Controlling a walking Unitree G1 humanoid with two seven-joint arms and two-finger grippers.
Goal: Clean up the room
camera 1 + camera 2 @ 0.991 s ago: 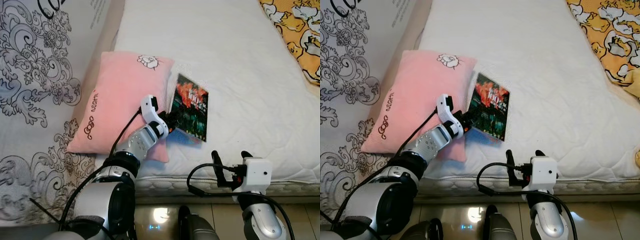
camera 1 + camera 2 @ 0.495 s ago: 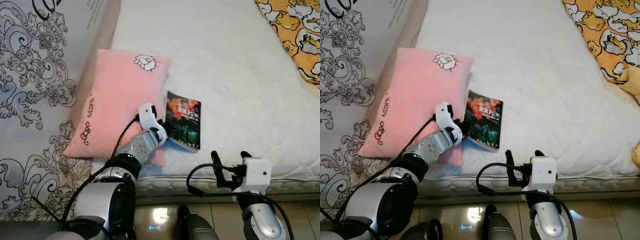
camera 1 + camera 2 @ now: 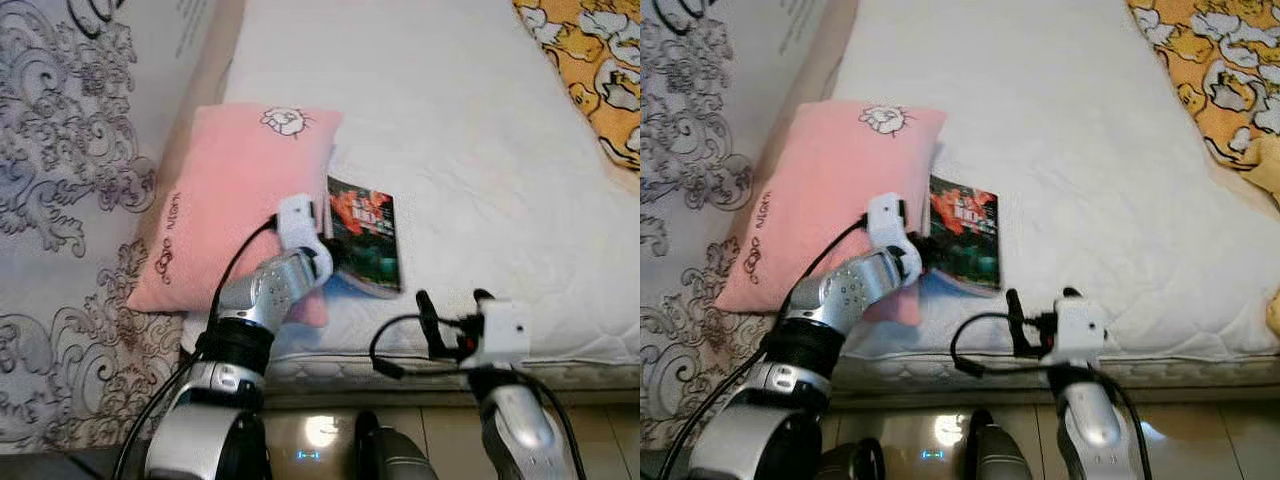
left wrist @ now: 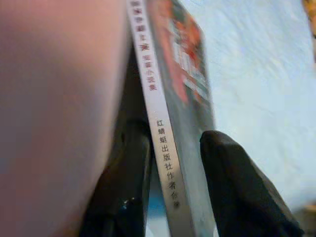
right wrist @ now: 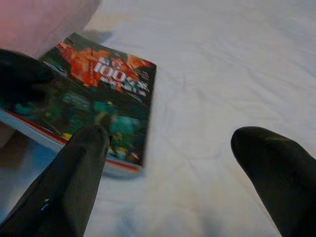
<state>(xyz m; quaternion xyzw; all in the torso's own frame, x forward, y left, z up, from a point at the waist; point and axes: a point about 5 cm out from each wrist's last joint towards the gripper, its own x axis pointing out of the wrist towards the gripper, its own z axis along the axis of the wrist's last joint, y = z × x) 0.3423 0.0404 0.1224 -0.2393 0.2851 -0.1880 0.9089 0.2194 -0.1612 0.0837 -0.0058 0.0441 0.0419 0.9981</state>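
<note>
The left gripper [image 4: 170,168] pinches a paperback book [image 3: 363,236] at its spine edge, one finger [image 4: 123,168] under the back cover and the other over the front. The book lies on the white bed [image 3: 480,150], with the pink pillow [image 3: 235,190] pressed against the gripper's outer side. The right gripper [image 5: 182,168] hangs spread near the mattress edge, the book ahead of its fingers. The book looks light, thin and somewhat floppy, with a glossy, likely slippery cover; the stiff spine seems the soundest place to hold.
</note>
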